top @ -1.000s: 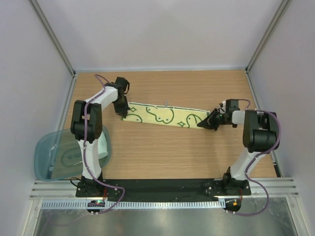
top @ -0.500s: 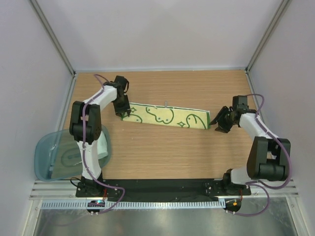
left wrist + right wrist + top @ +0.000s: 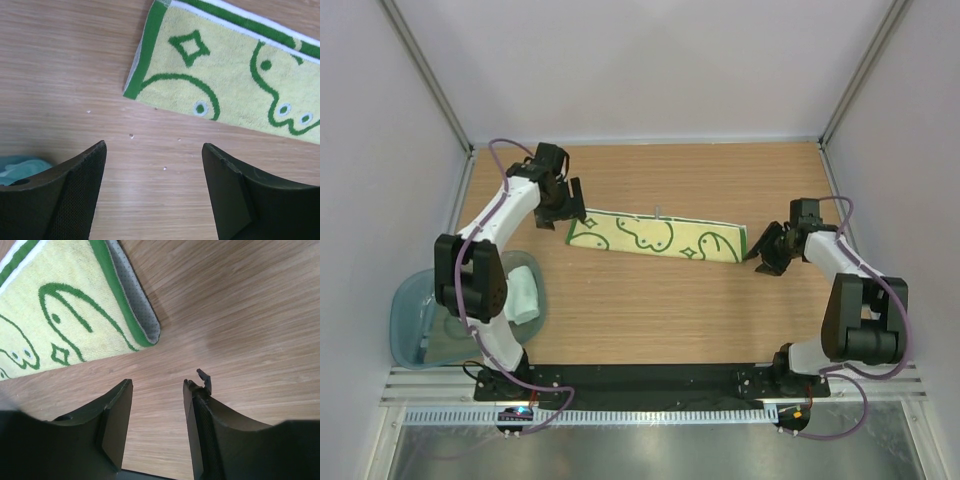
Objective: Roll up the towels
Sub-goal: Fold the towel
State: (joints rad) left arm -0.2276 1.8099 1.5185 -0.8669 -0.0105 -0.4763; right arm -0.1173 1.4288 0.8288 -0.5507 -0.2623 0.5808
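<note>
So there are two towels here and only one is laid out. The patterned towel (image 3: 655, 236) (cream-yellow with green doodles and a green border) lies folded into a long narrow strip near the middle of the wooden table (image 3: 670, 320). Its long axis runs left to right across the table, slightly slanted, with the left end a touch farther from the arm bases than the right end. It's lying flat, no roll in it at either end.

The other one, the plain mint-blue towel (image 3: 525, 292), is bunched up in the translucent bin (image 3: 415, 325), off the table's front-left corner. One bin, two towels, two grippers, that's the whole count.

The left gripper (image 3: 566, 210) hovers just off the strip's left end, its jaws spread wide with nothing between them. The left wrist view shows bare wood between the fingers and the towel's corner (image 3: 165, 65) just beyond the tips.

The right gripper (image 3: 763, 258) sits just beside the strip's right end without touching it, jaws parted a moderate amount and empty too. From the right wrist camera the end of the towel (image 3: 60, 315) shows its folded edge, with a grey dotted underside peeking out
</note>
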